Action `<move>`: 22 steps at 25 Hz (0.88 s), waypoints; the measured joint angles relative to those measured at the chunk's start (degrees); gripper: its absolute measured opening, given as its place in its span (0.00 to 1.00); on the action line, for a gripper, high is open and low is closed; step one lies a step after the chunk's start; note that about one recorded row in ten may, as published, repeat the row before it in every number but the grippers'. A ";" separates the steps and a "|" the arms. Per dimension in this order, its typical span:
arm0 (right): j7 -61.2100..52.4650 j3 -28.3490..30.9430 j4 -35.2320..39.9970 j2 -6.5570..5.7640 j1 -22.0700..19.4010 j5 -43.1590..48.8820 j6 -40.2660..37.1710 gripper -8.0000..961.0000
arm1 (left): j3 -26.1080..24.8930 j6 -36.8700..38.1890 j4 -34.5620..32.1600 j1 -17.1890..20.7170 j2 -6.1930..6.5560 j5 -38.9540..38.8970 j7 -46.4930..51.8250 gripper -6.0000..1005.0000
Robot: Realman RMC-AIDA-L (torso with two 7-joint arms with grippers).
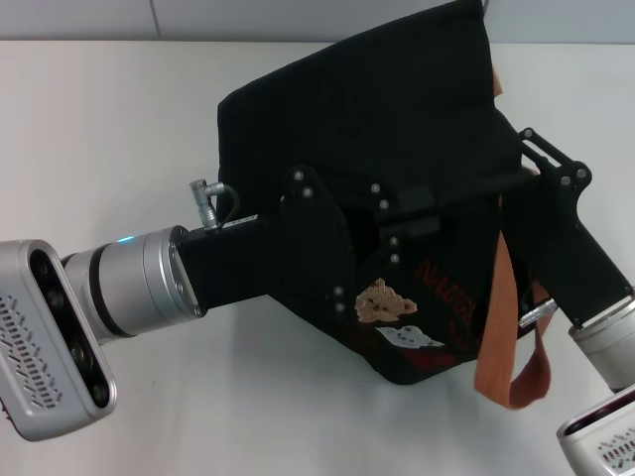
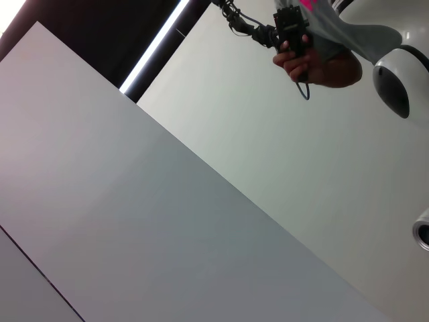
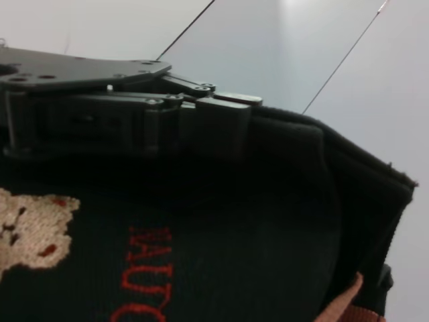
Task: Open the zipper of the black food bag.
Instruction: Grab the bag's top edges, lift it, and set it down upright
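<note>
The black food bag lies tilted on the white table, with its bear patch and red lettering facing me. My left gripper reaches across the bag from the left and is shut on the fabric of its upper edge. The right wrist view shows that gripper clamped on the bag, above the lettering. My right gripper sits against the bag's right end, its tips lost against the black cloth. The zipper is hidden. Nothing of the task appears in the left wrist view.
An orange-brown strap hangs in a loop off the bag's front right, beside my right arm. Bare white table lies to the left and in front. A person's hand holds a device far off in the left wrist view.
</note>
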State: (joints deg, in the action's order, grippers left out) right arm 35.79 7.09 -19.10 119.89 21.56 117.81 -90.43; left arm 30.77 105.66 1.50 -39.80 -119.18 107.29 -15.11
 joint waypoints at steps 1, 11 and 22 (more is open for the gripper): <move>0.00 -0.09 0.17 0.00 0.08 0.10 0.12 0.52 | 0.00 0.00 0.00 -0.01 0.00 0.00 0.00 0.09; 0.07 -5.66 2.34 -0.16 -1.76 0.46 -1.07 0.47 | -0.01 -0.01 0.00 -0.05 0.01 0.01 0.00 0.09; 1.50 -5.25 2.04 0.00 -0.82 0.13 -0.56 0.57 | 0.00 0.03 0.00 -0.40 0.00 -0.11 0.00 0.09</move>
State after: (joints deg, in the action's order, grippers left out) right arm 37.29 1.85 -17.07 119.89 20.74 117.94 -90.99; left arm 30.76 105.68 1.50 -40.20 -119.18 107.18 -15.11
